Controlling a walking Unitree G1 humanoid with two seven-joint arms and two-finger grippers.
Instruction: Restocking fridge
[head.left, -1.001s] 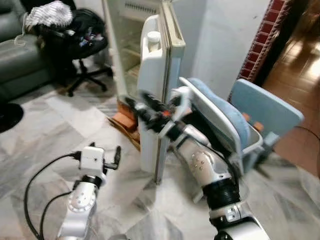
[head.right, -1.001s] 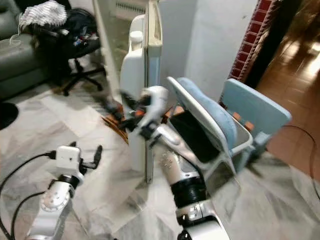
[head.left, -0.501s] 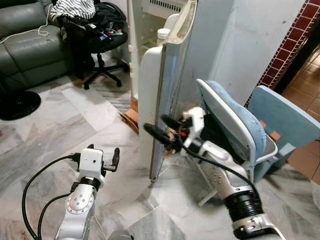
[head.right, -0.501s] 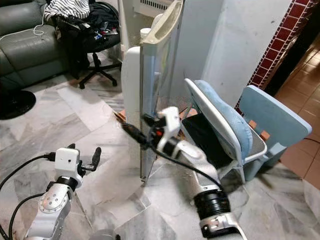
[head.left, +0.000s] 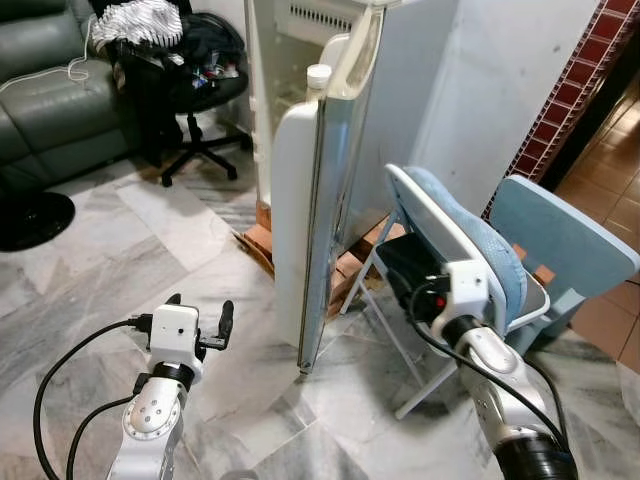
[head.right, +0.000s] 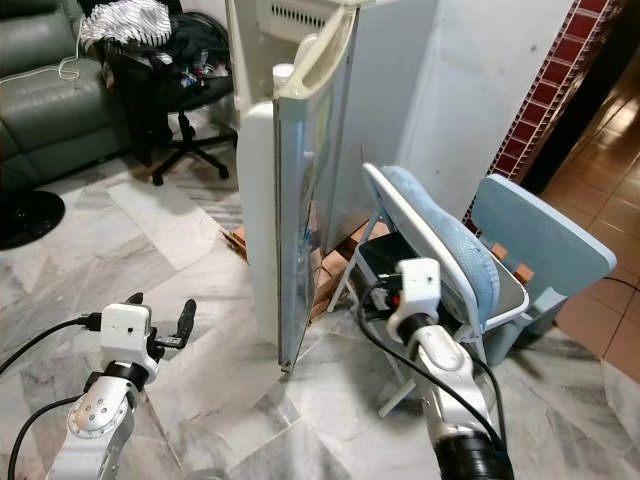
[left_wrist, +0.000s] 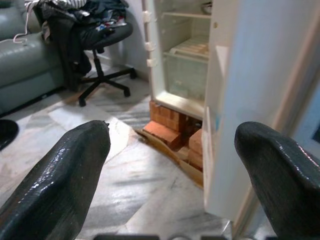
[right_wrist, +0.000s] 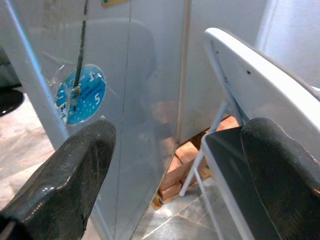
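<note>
From the head, the fridge door (head.left: 320, 190) stands open, a bottle (head.left: 318, 76) in its top rack, beside a folding chair (head.left: 455, 240). Left wrist: the left hand (left_wrist: 170, 165), fingers spread, faces the fridge interior (left_wrist: 187, 50) above bricks (left_wrist: 167, 127). Right wrist: the right hand (right_wrist: 175, 170), spread, faces the door's blue sticker (right_wrist: 80, 95).

You are looking at one readable mark. A round blue sticker (right_wrist: 80, 94) is sitting on the outer face of the white, scuffed fridge door (right_wrist: 110, 125), and it is showing a white numeral "5" on its right half. Smaller white lettering is running beside the numeral, but it is blurring too much for you to read. A yellow label edge (right_wrist: 119, 2) is peeking in at the upper part of the same door face, and its wording is lying out of frame. Nothing else is offering you legible text.
</note>
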